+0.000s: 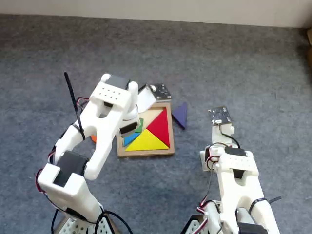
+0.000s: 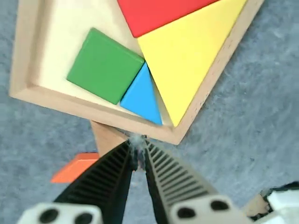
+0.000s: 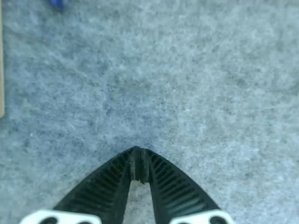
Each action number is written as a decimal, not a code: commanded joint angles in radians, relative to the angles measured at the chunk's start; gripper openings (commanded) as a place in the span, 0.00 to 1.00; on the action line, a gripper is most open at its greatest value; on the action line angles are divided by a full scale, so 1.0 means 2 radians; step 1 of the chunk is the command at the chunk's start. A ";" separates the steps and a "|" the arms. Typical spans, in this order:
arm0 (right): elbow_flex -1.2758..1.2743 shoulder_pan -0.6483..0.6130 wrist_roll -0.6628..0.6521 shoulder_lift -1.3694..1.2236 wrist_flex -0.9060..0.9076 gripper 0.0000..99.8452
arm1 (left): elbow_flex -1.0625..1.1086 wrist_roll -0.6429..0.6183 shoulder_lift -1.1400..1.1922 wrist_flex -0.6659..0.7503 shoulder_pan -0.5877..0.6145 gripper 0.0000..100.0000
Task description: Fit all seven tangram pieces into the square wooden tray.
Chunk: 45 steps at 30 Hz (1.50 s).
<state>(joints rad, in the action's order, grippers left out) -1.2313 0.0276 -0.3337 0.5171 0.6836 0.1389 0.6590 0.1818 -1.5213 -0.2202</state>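
One wooden tray (image 1: pixel 146 153), six coloured tangram pieces (image 1: pixel 158 124) (image 1: pixel 146 141) (image 1: pixel 130 139) (image 1: pixel 140 127) (image 1: pixel 93 139) (image 1: pixel 181 114), two arms (image 1: pixel 105 126) (image 1: pixel 236 170)

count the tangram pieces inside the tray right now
4: red triangle, yellow triangle beside it, green square and small blue triangle near one corner. The left arm covers part of the tray, so more may be hidden.

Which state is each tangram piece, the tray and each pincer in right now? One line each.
wooden tray, partly filled
red triangle, in tray
yellow triangle, in tray
green square, in tray
blue triangle, in tray
orange piece, outside tray
purple piece, outside tray
left pincer, shut, empty
right pincer, shut, empty
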 commanded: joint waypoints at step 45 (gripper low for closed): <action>0.000 0.004 -0.002 -0.005 -0.015 0.01 | -0.041 -0.143 0.120 0.123 -0.016 0.17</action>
<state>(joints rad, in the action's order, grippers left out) -1.2313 0.0276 -0.3337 0.5171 0.6836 0.1573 0.3751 0.3583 -1.2359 -0.2294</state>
